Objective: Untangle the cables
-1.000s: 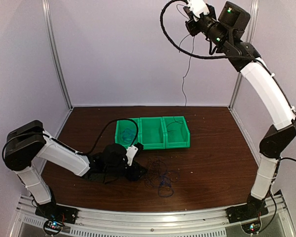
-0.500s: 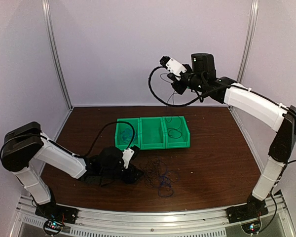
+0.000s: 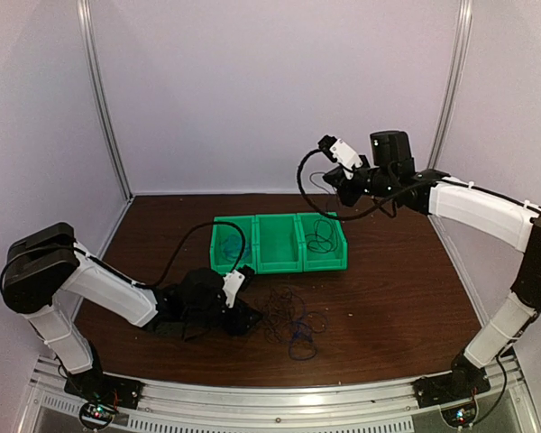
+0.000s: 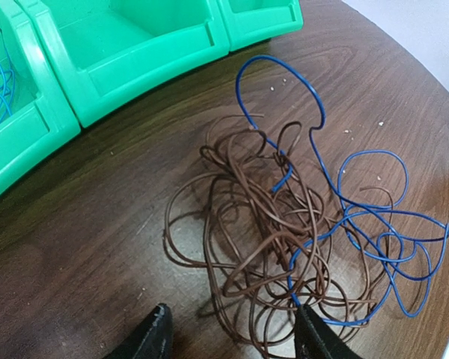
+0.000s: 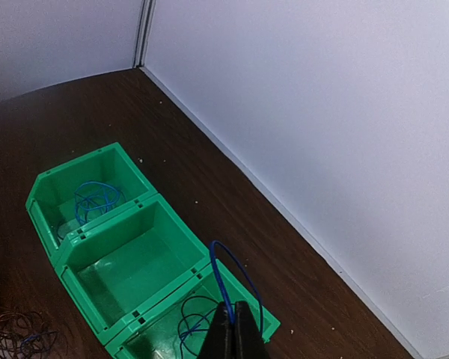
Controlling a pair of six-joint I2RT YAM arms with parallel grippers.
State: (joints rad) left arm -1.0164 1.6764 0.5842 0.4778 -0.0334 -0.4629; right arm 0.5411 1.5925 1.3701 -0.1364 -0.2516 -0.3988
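Your right gripper (image 5: 232,333) was pinched shut on a blue cable (image 5: 221,280). It held the cable above the green bin (image 5: 73,241), over the end compartment on the right arm's side, where the cable's loose loops lay. Your left gripper (image 4: 236,342) sat low over the table (image 3: 397,289), jaws partly apart and holding nothing. The tangle of cables (image 4: 277,224), brown-looking wires knotted with a blue one, lay just ahead of its fingertips. Another blue wire (image 5: 94,200) lay in the bin's far-end compartment.
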